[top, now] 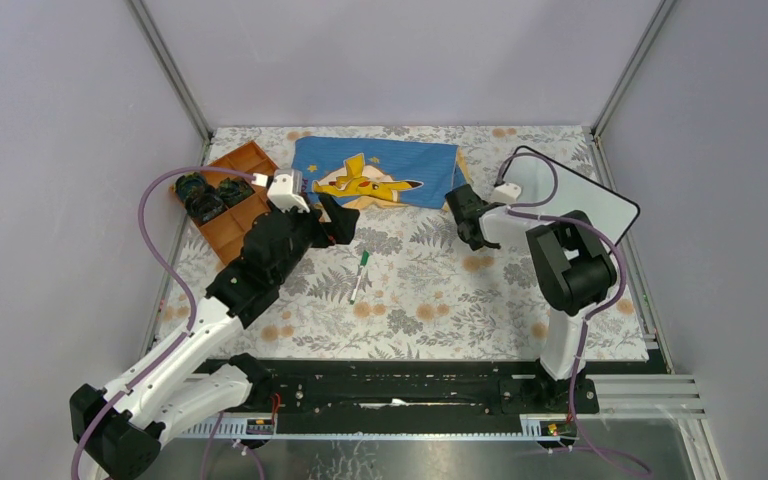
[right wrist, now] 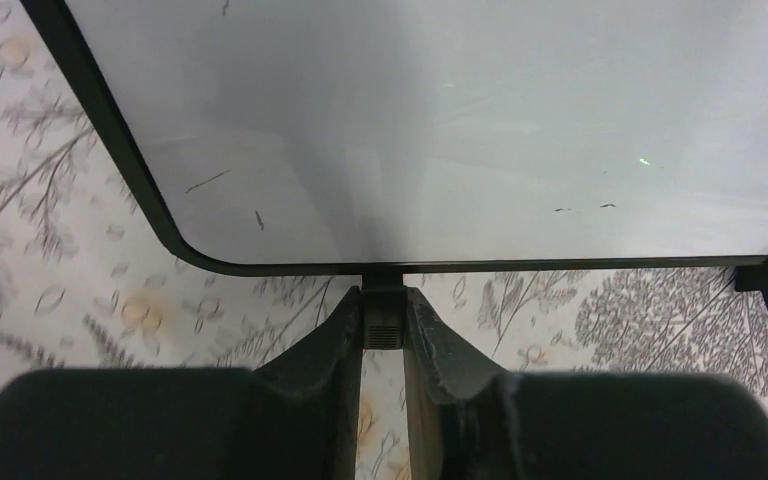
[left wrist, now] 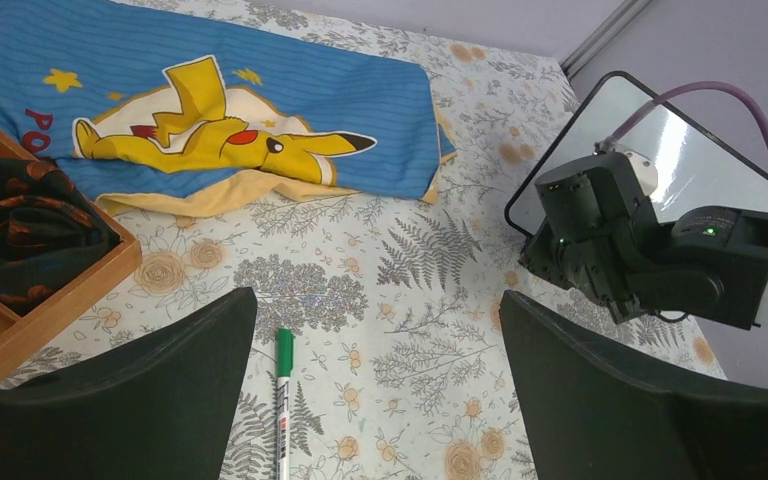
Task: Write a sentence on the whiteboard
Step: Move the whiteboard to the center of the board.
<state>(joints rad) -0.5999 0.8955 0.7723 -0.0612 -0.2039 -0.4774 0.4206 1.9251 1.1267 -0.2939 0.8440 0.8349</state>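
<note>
Nothing is showing on the whiteboard (top: 590, 195) yet. It's sitting just to the right of the cloth (top: 375, 170), and its glossy face is carrying only a few tiny dark flecks, with no green words anywhere.

The right gripper (right wrist: 383, 312) is working at the whiteboard's frame on the side nearest the cloth. Its fingers (right wrist: 340, 335) are standing narrow, pinching a little black foot (right wrist: 383, 330) that sticks out under the rim. I'm reading that as steadying or shifting the whiteboard, not writing.

The marker (top: 361, 275) is lying loose on the tabletop (top: 440, 300), on the near side of the cloth, its green end pointing toward the cloth. Nothing is holding it. The left gripper (left wrist: 378, 330) is hovering high up, off to the left of it, fingers (left wrist: 160, 380) spread wide with nothing between them, so it looks to be lining up for the pickup.

So the job is looking barely begun. The marker is waiting to be grasped, I can't tell whether it needs uncapping, it has to be carried across to the whiteboard, and the whole sentence is left to write.
</note>
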